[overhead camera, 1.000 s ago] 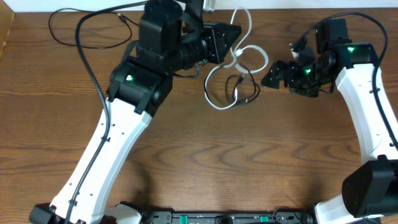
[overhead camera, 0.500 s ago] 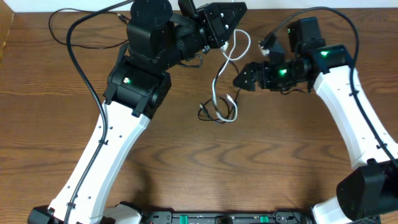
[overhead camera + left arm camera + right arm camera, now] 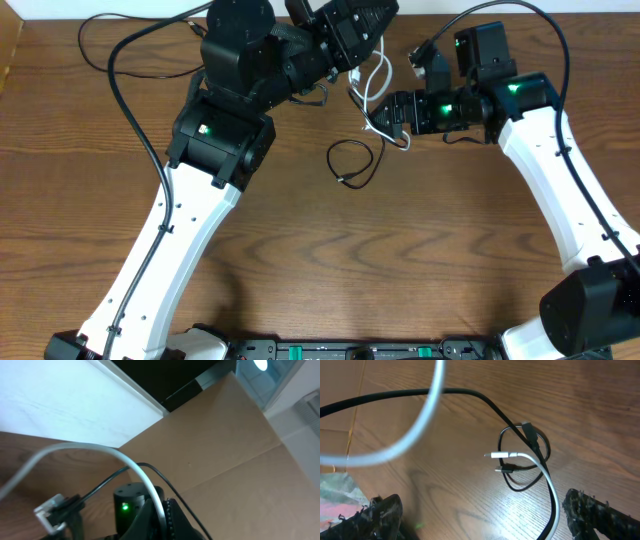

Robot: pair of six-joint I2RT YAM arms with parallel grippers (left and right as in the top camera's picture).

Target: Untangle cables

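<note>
My left gripper (image 3: 368, 22) is raised at the table's far edge and shut on the white cable (image 3: 378, 72), which hangs in a loop below it; in the left wrist view the cable (image 3: 100, 452) runs between the closed jaws (image 3: 162, 515). My right gripper (image 3: 385, 112) is open, its fingers spread wide (image 3: 492, 520) on either side of the hanging white cable (image 3: 547, 485), and a black cord (image 3: 470, 394) runs alongside it. The white plug (image 3: 499, 454) dangles free. A short black cable (image 3: 350, 162) hangs in a small loop above the table, also in the right wrist view (image 3: 522, 482).
A thin black cord (image 3: 120, 22) curves along the far left of the wooden table (image 3: 330, 260). The left arm's thick black cable (image 3: 125, 100) hangs beside its white link. A cardboard wall (image 3: 225, 445) stands behind the table.
My left gripper stayed high while the white cable came up off the table, tangled with the black loop. My right gripper moved left and up to the hanging cable. The black loop swung left in the air.
</note>
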